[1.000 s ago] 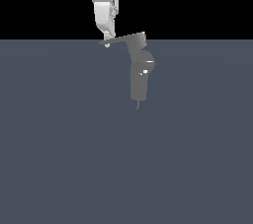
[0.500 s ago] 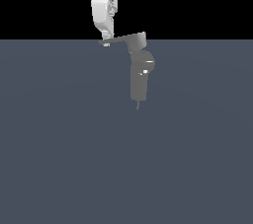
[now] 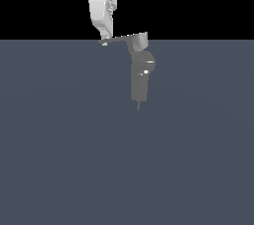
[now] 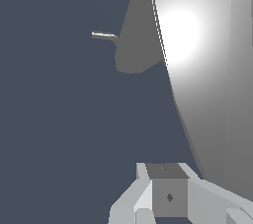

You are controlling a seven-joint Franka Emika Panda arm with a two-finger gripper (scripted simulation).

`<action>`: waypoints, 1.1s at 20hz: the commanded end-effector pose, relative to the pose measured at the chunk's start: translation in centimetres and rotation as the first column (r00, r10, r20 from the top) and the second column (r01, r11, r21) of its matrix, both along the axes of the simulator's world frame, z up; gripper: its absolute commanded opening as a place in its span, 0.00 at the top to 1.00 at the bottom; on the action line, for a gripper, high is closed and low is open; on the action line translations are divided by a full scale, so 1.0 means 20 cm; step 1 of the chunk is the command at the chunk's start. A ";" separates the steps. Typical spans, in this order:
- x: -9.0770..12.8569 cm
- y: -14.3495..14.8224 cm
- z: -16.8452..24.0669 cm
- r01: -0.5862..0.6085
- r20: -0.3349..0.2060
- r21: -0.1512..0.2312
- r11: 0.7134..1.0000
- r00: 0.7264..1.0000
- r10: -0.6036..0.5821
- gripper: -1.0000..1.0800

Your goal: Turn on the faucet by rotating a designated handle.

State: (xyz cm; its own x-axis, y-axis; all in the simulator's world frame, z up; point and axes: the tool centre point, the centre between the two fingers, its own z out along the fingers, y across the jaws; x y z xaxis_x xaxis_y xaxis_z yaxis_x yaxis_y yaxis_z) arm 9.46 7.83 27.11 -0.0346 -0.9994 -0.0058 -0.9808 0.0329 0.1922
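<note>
The faucet (image 3: 140, 78) is a grey upright column with a rounded bulge and a bright glint, and a thin stub at its base. Its handle (image 3: 121, 39), a thin flat lever, sticks out of the blocky top toward the exterior view's left. My white gripper (image 3: 104, 40) comes down from above. Its fingers are together, and the tips sit at the handle's pointed end, touching or nearly so. In the wrist view the handle (image 4: 207, 70) fills one side as a large bright grey face. The darker faucet (image 4: 136, 45) lies beyond it, and my gripper (image 4: 168, 188) is close beside the handle.
A flat dark blue-grey floor (image 3: 74, 144) stretches around the faucet in all directions, under a black background. No other objects show.
My gripper has tilted slightly more and edged a little toward the exterior view's left at the handle's tip. The handle looks nearly unchanged.
</note>
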 end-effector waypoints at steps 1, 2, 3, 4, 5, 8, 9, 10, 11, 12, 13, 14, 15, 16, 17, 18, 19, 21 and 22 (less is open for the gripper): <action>-0.04 -0.01 0.01 0.003 -0.005 -0.002 1.000 1.000 -0.003 1.00; -0.05 -0.01 0.01 0.003 -0.005 -0.002 1.000 1.000 -0.003 1.00; -0.06 -0.01 0.01 0.003 -0.005 -0.002 1.000 1.000 -0.003 1.00; -0.07 -0.01 0.02 0.003 -0.005 -0.002 1.000 1.000 -0.003 1.00; -0.08 -0.01 0.02 0.003 -0.005 -0.002 1.000 1.000 -0.003 1.00; -0.12 0.00 0.02 0.003 -0.005 -0.002 1.000 1.000 -0.003 1.00; -0.13 0.00 0.03 0.003 -0.005 -0.002 1.000 1.000 -0.003 1.00; -0.14 0.00 0.03 0.004 -0.004 -0.002 1.000 1.000 -0.004 1.00; -0.15 0.00 0.03 0.004 -0.004 -0.002 1.000 1.000 -0.004 1.00; -0.17 0.00 0.04 0.004 -0.004 -0.002 1.000 1.000 -0.004 1.00; -0.18 0.00 0.04 0.004 -0.004 -0.002 1.000 1.000 -0.004 1.00; -0.19 0.00 0.04 0.004 -0.004 -0.002 1.000 1.000 -0.004 1.00; -0.20 0.00 0.04 0.004 -0.004 -0.002 1.000 1.000 -0.004 1.00; -0.22 0.00 0.05 0.004 -0.004 -0.002 1.000 1.000 -0.004 1.00; -0.23 0.00 0.05 0.004 -0.004 -0.002 1.000 1.000 -0.004 1.00; -0.24 0.00 0.05 0.004 -0.004 -0.002 1.000 1.000 -0.004 1.00; -0.26 0.01 0.05 0.004 -0.004 -0.002 1.000 1.000 -0.004 1.00; -0.28 0.01 0.06 0.004 -0.004 -0.002 1.000 1.000 -0.004 1.00; -0.28 0.01 0.06 0.004 -0.004 -0.002 1.000 1.000 -0.004 1.00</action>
State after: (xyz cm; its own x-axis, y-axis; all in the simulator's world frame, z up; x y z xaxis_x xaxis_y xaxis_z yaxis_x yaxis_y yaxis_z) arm 4.12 7.71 27.78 -0.0420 -0.9991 -0.0022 -0.9789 0.0407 0.2003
